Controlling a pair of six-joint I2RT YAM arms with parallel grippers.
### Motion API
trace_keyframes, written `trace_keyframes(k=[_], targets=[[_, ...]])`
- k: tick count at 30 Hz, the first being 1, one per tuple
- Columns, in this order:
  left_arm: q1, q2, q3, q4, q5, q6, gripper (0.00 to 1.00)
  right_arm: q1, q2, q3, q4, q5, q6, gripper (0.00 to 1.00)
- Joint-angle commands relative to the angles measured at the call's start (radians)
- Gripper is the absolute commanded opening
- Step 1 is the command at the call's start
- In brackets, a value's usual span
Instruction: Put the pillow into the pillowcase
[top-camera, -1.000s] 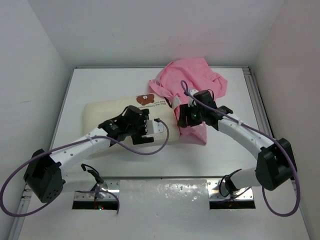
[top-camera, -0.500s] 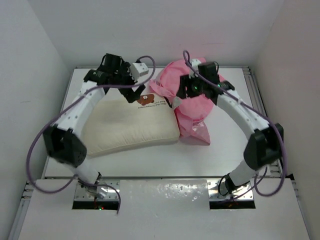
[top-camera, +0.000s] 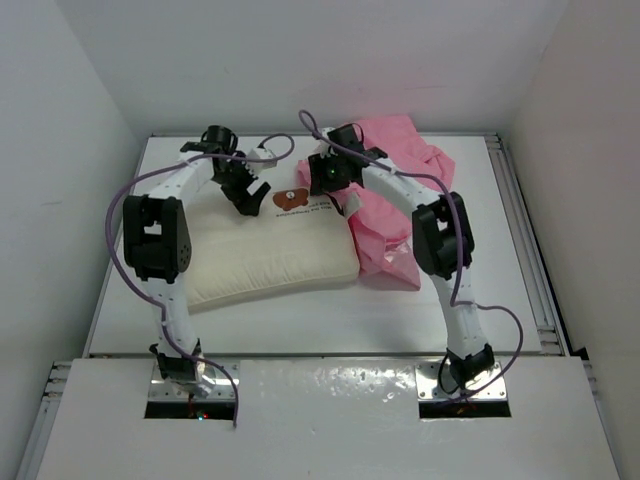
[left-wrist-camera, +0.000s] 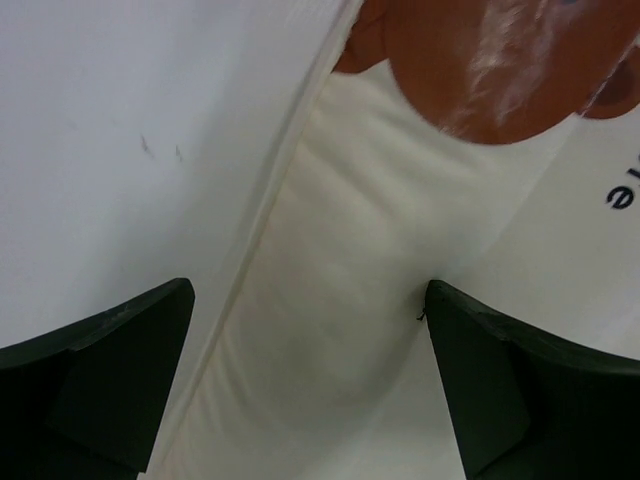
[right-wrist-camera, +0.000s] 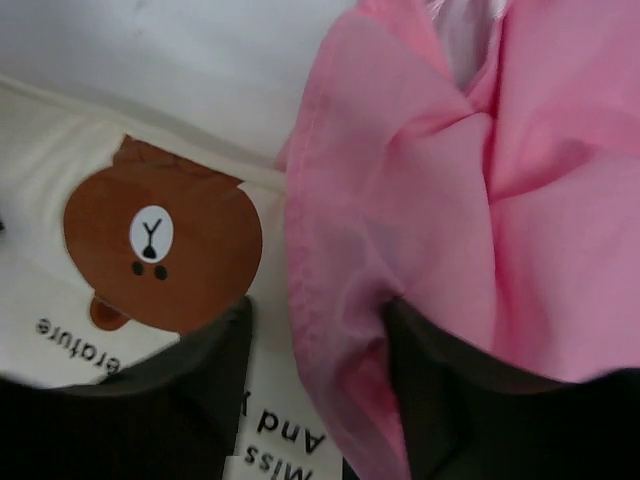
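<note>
While the left gripper (left-wrist-camera: 306, 292) hangs with its fingers spread astride the far edge of the thick cream-white rectangular pillow (top-camera: 265, 250), it pinches nothing; the right gripper (right-wrist-camera: 318, 310) is spread too, with a hem of the crumpled shiny pink satin pillowcase (top-camera: 400, 190) between its fingers, just right of the brown bear print (right-wrist-camera: 160, 250). Pillow lies mid-table, its right end touching the case heaped far right. Closing now, the right fingers may catch both layers, sealing the mouth, or nip the pillow corner too
</note>
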Motion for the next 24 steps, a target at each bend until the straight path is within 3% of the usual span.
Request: trace_keyframes(k=[1, 2, 4, 5, 8, 9, 18, 24], targets=[[-0.048, 0.012, -0.047, 0.055, 0.065, 0.115, 1.0, 0.025, 0.01, 0.012, 0.056, 0.033, 0.058, 0.45], [-0.056, 0.013, -0.085, 0.058, 0.076, 0.124, 1.0, 0.028, 0.01, 0.009, 0.064, 0.075, 0.079, 0.21], [-0.056, 0.018, -0.118, 0.068, 0.097, 0.133, 0.93, 0.028, -0.005, -0.02, 0.076, 0.117, 0.105, 0.02], [-0.056, 0.03, -0.13, 0.069, 0.12, 0.133, 0.7, 0.027, -0.021, -0.034, 0.099, 0.136, 0.114, 0.0], [-0.067, 0.064, -0.145, 0.066, 0.119, 0.087, 0.23, 0.036, -0.102, -0.08, 0.124, 0.171, 0.117, 0.0], [-0.068, 0.073, -0.136, 0.064, 0.117, 0.051, 0.02, 0.047, -0.119, -0.086, 0.121, 0.177, 0.113, 0.0], [-0.036, -0.019, -0.101, 0.141, 0.096, -0.401, 0.0, 0.129, -0.393, -0.314, 0.204, 0.185, 0.136, 0.0], [0.045, -0.155, -0.139, 0.292, 0.158, -0.665, 0.0, 0.182, -0.403, -0.342, 0.178, 0.134, 0.136, 0.0]])
